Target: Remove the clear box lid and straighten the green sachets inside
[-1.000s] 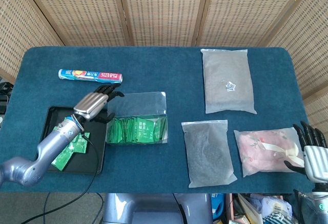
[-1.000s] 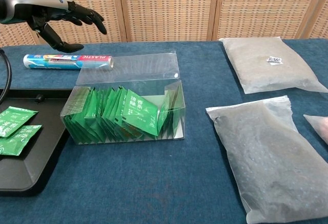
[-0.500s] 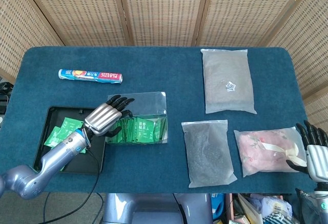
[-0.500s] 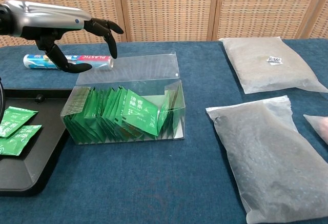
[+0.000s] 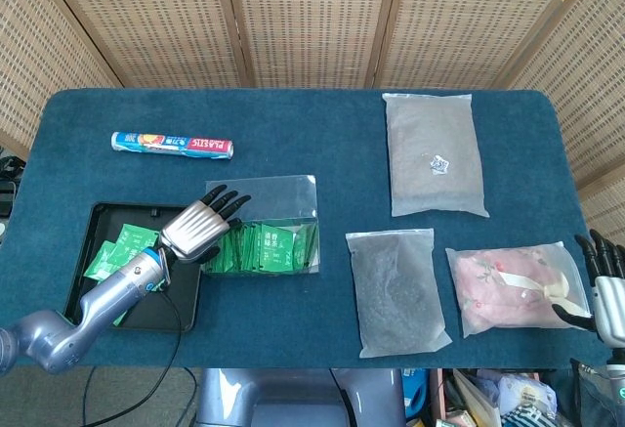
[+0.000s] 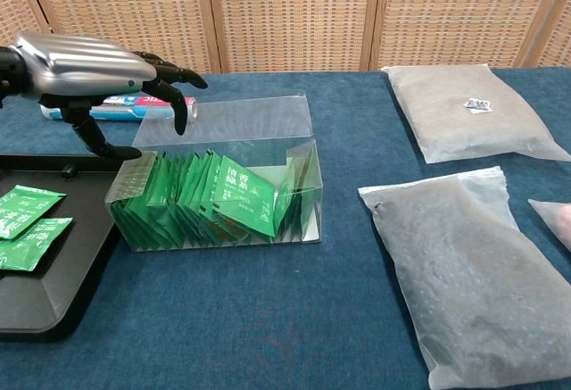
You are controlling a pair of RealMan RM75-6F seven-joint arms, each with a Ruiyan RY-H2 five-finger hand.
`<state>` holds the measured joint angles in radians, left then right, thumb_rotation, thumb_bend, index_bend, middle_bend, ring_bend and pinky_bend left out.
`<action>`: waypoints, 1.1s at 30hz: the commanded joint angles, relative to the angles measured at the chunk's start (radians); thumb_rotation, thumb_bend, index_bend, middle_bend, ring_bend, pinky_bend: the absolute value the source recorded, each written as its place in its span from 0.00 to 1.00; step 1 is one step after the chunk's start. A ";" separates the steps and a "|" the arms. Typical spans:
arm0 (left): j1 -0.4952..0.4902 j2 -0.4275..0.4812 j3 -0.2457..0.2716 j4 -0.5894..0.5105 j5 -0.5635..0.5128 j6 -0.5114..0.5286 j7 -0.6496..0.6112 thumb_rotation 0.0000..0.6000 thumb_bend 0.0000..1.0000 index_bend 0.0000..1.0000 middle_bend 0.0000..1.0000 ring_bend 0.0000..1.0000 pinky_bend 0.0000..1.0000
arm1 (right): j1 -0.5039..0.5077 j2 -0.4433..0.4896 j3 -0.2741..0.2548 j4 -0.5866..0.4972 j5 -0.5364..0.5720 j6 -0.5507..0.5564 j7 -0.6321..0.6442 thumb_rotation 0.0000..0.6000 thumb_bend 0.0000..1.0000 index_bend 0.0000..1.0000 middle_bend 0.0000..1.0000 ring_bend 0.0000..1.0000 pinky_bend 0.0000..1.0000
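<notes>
- The clear box (image 6: 219,195) stands on the blue table (image 5: 293,114), left of centre, just beside the black tray (image 5: 86,251); in the chest view its top looks open.
- A clear sheet, which I judge to be the lid (image 6: 227,120), lies flat on the table touching the box's far edge; whether it is hinged there or free cannot be told.
- The green sachets (image 6: 210,201) stand on edge in a row inside the box. Most lean to one side, and one with white print sits skewed across the front of the row.
- The left robot hand (image 6: 94,69) hovers above the left end of the box with its fingers (image 6: 178,109) spread and curled downward, holding nothing.
- The right robot hand (image 5: 605,285) sits at the right edge of the table, well apart from the box, its fingers apart and empty.
- The step in hand is probably the straightening itself. To do it well:
  - come down inside the walls rather than onto the rim, since the thin plastic box is light and may slide or tip;
  - sweep the tops of the sachets gently along the row instead of pinching them;
  - nudge the skewed front sachet back into line;
  - steady the box if it creeps toward the tray.
- Loose green sachets (image 6: 27,216) also lie in the tray.
</notes>
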<state>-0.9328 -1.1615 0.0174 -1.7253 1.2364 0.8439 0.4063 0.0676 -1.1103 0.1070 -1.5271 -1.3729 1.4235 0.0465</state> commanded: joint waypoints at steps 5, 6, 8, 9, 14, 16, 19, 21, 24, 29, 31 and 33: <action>0.059 -0.107 0.026 0.186 0.240 0.114 -0.137 1.00 0.36 0.33 0.00 0.00 0.00 | 0.003 -0.003 0.001 0.003 0.006 -0.009 -0.007 1.00 0.00 0.00 0.00 0.00 0.00; 0.061 -0.116 0.023 0.202 0.256 0.125 -0.149 1.00 0.36 0.33 0.00 0.00 0.00 | 0.003 -0.004 0.001 0.003 0.006 -0.009 -0.009 1.00 0.00 0.00 0.00 0.00 0.00; 0.061 -0.131 0.020 0.236 0.287 0.138 -0.164 1.00 0.36 0.33 0.00 0.00 0.00 | 0.004 -0.006 0.001 0.003 0.008 -0.010 -0.013 1.00 0.00 0.00 0.00 0.00 0.00; 0.060 -0.135 0.020 0.246 0.297 0.138 -0.164 1.00 0.36 0.33 0.00 0.00 0.00 | 0.004 -0.006 0.002 0.003 0.009 -0.010 -0.014 1.00 0.00 0.00 0.00 0.00 0.00; 0.051 -0.149 0.019 0.282 0.322 0.121 -0.156 1.00 0.36 0.33 0.00 0.00 0.00 | 0.004 -0.009 0.004 0.006 0.015 -0.010 -0.019 1.00 0.00 0.00 0.00 0.00 0.00; 0.048 -0.159 0.020 0.296 0.330 0.110 -0.149 1.00 0.36 0.33 0.00 0.00 0.00 | 0.004 -0.009 0.005 0.008 0.017 -0.011 -0.020 1.00 0.00 0.00 0.00 0.00 0.00; 0.049 -0.180 0.018 0.312 0.336 0.107 -0.148 1.00 0.36 0.33 0.00 0.00 0.00 | 0.003 -0.010 0.005 0.008 0.017 -0.010 -0.023 1.00 0.00 0.00 0.00 0.00 0.00; 0.050 -0.195 0.015 0.325 0.341 0.108 -0.150 1.00 0.36 0.33 0.00 0.00 0.00 | 0.003 -0.010 0.005 0.007 0.015 -0.007 -0.024 1.00 0.00 0.00 0.00 0.00 0.00; 0.046 -0.212 0.009 0.339 0.344 0.099 -0.143 1.00 0.36 0.33 0.00 0.00 0.00 | 0.002 -0.009 0.006 0.005 0.015 -0.005 -0.025 1.00 0.00 0.00 0.00 0.00 0.00; 0.041 -0.222 -0.003 0.342 0.333 0.079 -0.121 1.00 0.36 0.33 0.00 0.00 0.00 | 0.001 -0.006 0.009 0.009 0.022 -0.008 -0.016 1.00 0.00 0.00 0.00 0.00 0.00; 0.041 -0.225 -0.005 0.340 0.327 0.071 -0.109 1.00 0.36 0.33 0.00 0.00 0.00 | 0.001 -0.005 0.011 0.011 0.024 -0.009 -0.011 1.00 0.00 0.00 0.00 0.00 0.00; 0.043 -0.228 -0.009 0.339 0.321 0.067 -0.104 1.00 0.36 0.33 0.00 0.00 0.00 | 0.000 -0.004 0.012 0.012 0.025 -0.009 -0.007 1.00 0.00 0.00 0.00 0.00 0.00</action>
<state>-0.8905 -1.3879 0.0101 -1.3859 1.5592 0.9124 0.3013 0.0682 -1.1145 0.1186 -1.5154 -1.3482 1.4149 0.0395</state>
